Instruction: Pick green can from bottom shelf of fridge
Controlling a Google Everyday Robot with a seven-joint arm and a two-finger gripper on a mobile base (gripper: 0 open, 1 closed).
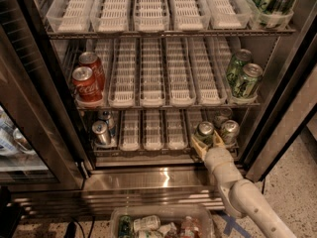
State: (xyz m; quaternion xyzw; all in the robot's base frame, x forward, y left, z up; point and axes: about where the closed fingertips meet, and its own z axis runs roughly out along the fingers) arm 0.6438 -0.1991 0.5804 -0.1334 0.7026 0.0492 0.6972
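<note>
The green can (204, 129), dark green with a silver top, stands at the front right of the bottom shelf (148, 142) of the fridge (34, 83). My gripper (206, 140) reaches in from the lower right at the shelf's front edge. One beige finger (196, 143) sits on each side of the can, close against it. The can stands upright on its tray. Two more cans stand just right of it (230, 130) and behind it (222, 116).
Silver cans (101, 132) stand at the bottom shelf's left. Red cola cans (84, 82) and pale patterned green cans (244, 78) are on the middle rack. The glass door (20, 133) at left is shut. A clear bin (158, 222) of bottles sits on the floor below the steel sill (148, 178).
</note>
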